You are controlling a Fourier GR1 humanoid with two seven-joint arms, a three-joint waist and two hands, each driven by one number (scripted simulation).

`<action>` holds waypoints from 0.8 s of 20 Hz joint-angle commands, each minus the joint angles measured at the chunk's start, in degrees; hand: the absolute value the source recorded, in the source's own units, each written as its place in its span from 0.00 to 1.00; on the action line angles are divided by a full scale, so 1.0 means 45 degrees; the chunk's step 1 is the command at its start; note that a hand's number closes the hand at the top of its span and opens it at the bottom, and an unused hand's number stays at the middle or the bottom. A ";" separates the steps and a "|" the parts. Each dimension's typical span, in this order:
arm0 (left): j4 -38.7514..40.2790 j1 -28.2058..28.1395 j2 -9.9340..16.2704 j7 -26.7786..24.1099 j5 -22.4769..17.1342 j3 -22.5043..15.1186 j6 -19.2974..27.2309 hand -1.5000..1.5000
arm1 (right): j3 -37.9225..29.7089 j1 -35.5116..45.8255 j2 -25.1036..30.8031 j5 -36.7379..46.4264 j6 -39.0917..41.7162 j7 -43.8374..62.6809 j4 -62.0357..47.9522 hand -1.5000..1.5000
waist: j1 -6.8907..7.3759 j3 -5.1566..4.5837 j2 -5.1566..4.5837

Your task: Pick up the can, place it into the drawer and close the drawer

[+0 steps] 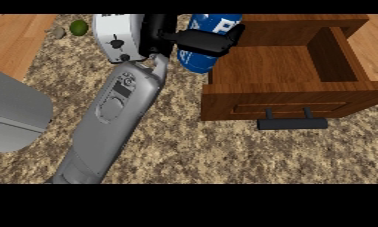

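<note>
Counter (pixel 221 156): speckled stone top, filling most of the head view, with a wood surface beyond it at upper left.

Drawer (pixel 280 78): wooden, pulled open, at the right. Its dark handle (pixel 292 123) projects from the front panel. The visible interior holds nothing.

Forearm (pixel 111 121): one grey arm runs from the lower left edge up to the top centre; which arm it is cannot be told from its position alone, but it is taken as the left.

Grey object (pixel 18 116): partly seen at the left edge, unidentified.

Toaster (pixel 118 36): white, at the top, just left of the hand.

Left hand (pixel 199 41): black, fingers curled round the can, reaching toward the drawer's left wall.

Can (pixel 207 46): blue with white lettering, clamped in the hand, tilted, at the drawer's upper left corner. Whether it is over the cavity or just outside the wall cannot be told.

Green fruit (pixel 78 27): small, round, at the counter's upper left.
</note>
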State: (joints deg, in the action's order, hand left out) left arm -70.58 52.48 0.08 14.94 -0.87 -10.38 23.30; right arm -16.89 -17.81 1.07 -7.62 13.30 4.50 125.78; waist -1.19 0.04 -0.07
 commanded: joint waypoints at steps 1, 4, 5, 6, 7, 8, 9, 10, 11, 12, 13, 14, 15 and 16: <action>0.1759 0.1800 -0.0017 0.0135 -0.0725 -0.0599 0.1140 1.00 | -0.0207 -0.0225 0.0206 -0.0205 0.0205 0.0376 0.0468 0.00 | -0.0118 -0.0003 -0.0016; 0.2831 0.3500 -0.0018 0.0600 -0.1082 -0.0806 0.1920 1.00 | -0.0139 0.0471 0.0201 -0.0292 0.0065 0.0408 -0.0089 0.00 | -0.0192 0.0003 -0.0036; 0.2571 0.3296 -0.0018 0.0690 -0.1070 -0.1015 0.1699 1.00 | 0.0229 0.1197 0.0048 0.0394 -0.0669 0.1132 -0.0042 0.00 | -0.0007 -0.0004 -0.0021; 0.3570 0.3871 -0.0018 0.0197 -0.1394 -0.0584 0.1454 1.00 | 0.0000 0.1148 0.0209 0.0207 -0.0313 0.0556 -0.0490 0.00 | -0.0087 0.0001 -0.0047; 0.3752 0.4705 -0.0018 0.0670 -0.1093 0.0034 0.1299 1.00 | 0.0469 -0.0183 -0.0220 0.0394 -0.0005 -0.0205 0.0029 0.00 | -0.0151 0.0005 -0.0026; 0.4577 0.4962 -0.0018 0.0230 -0.1378 -0.0407 0.1698 1.00 | 0.0269 0.0513 0.0075 0.0409 -0.0085 0.0420 -0.0144 0.00 | -0.0204 0.0004 -0.0061; 0.4469 0.4976 -0.0018 0.0508 -0.1411 -0.0682 0.1958 1.00 | 0.0215 -0.0415 -0.0107 -0.0171 0.0161 0.0718 0.0965 0.00 | -0.0246 0.0002 -0.0020; 0.4963 0.5430 -0.0018 0.0477 -0.1538 -0.0087 0.1277 1.00 | 0.0247 0.0006 -0.0183 0.0275 0.0164 -0.0153 -0.0167 0.00 | -0.0140 0.0006 -0.0041; 0.5224 0.5051 -0.0018 -0.0174 -0.1928 -0.0724 0.1652 1.00 | 0.0146 -0.0247 -0.0227 0.0310 0.0267 -0.0501 -0.0192 0.00 | -0.0215 0.0007 -0.0049; 0.5515 0.5288 -0.0018 -0.0430 -0.2295 -0.0702 0.1503 1.00 | -0.0031 0.0557 0.0124 0.0295 -0.0084 0.0289 -0.0189 0.00 | -0.0194 0.0003 -0.0067; 0.6070 0.5516 -0.0018 -0.0584 -0.2344 -0.1296 0.2086 1.00 | 0.0341 0.0692 -0.0007 0.0269 -0.0281 0.0998 0.0400 0.00 | -0.0325 0.0003 -0.0091; 0.6510 0.5910 -0.0018 -0.0568 -0.2414 -0.0705 0.1576 1.00 | 0.0589 0.0155 -0.0226 0.0667 -0.0192 -0.0083 -0.0273 0.00 | -0.0267 0.0008 -0.0086; 0.6341 0.5988 -0.0018 -0.0235 -0.2688 -0.1413 0.2149 1.00 | -0.0157 0.0701 0.0238 0.0015 -0.0107 0.0504 -0.0156 0.00 | -0.0270 0.0007 -0.0063; 0.6860 0.6222 -0.0018 -0.0636 -0.2987 -0.1273 0.1836 1.00 | 0.0385 0.1254 0.0067 0.0874 -0.0216 -0.0046 -0.1198 0.00 | -0.0288 0.0012 -0.0121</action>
State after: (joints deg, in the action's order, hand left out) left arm -44.84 77.01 0.00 13.72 -11.04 -14.61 31.15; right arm -15.92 -15.31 1.12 -5.87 12.79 5.53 124.49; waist -2.28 0.06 -0.39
